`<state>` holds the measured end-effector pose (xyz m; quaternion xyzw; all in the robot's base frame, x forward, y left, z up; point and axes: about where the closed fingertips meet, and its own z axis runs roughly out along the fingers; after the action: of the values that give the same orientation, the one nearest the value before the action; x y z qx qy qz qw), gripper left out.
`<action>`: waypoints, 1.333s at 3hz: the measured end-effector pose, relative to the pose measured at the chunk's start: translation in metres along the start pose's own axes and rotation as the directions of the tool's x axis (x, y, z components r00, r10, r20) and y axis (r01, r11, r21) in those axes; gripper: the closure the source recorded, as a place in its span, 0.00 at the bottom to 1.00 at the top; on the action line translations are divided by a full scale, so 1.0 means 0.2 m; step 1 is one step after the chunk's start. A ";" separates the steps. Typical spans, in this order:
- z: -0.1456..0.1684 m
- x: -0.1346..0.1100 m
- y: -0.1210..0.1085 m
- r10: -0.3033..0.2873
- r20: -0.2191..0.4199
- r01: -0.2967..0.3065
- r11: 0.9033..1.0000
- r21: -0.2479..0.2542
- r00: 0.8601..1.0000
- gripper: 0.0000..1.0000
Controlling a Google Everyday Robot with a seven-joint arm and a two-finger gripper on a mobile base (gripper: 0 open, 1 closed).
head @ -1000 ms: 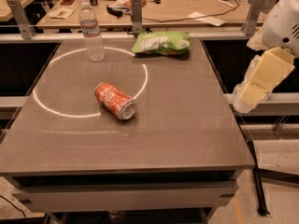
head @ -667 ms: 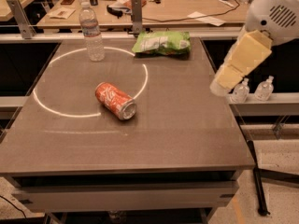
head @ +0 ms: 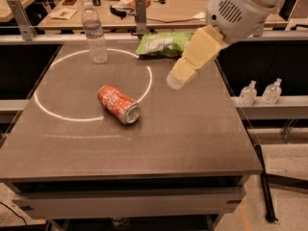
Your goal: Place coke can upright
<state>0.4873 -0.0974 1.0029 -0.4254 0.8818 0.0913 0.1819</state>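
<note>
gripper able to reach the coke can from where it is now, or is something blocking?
Probably yes. The gripper hovers to the right of the coke can in the camera view, with nothing between them. The can lies on its side. The water bottle and chip bag sit farther back, off that line.

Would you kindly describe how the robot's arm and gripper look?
The arm is a bulky, rounded white shell with a circular patch of small vent holes. From it tapers the pale yellow, wedge-shaped gripper, ending in a rounded whitish tip, above the grey table, right of the red aluminium coke can. No cables or markings show.
</note>
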 end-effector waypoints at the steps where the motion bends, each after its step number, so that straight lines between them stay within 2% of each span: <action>1: 0.24 -0.10 0.08 0.010 -0.010 -0.010 0.997 -0.073 1.000 0.00; 2: 0.24 -0.10 0.08 0.009 -0.010 -0.010 0.997 -0.073 1.000 0.00; 3: 0.29 -0.15 0.11 0.057 -0.031 -0.059 0.996 -0.067 0.998 0.00; 4: 0.43 -0.26 0.20 0.087 -0.080 -0.093 0.993 -0.078 0.993 0.00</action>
<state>0.5067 -0.0091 0.9445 -0.3955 0.9020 0.1188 0.1264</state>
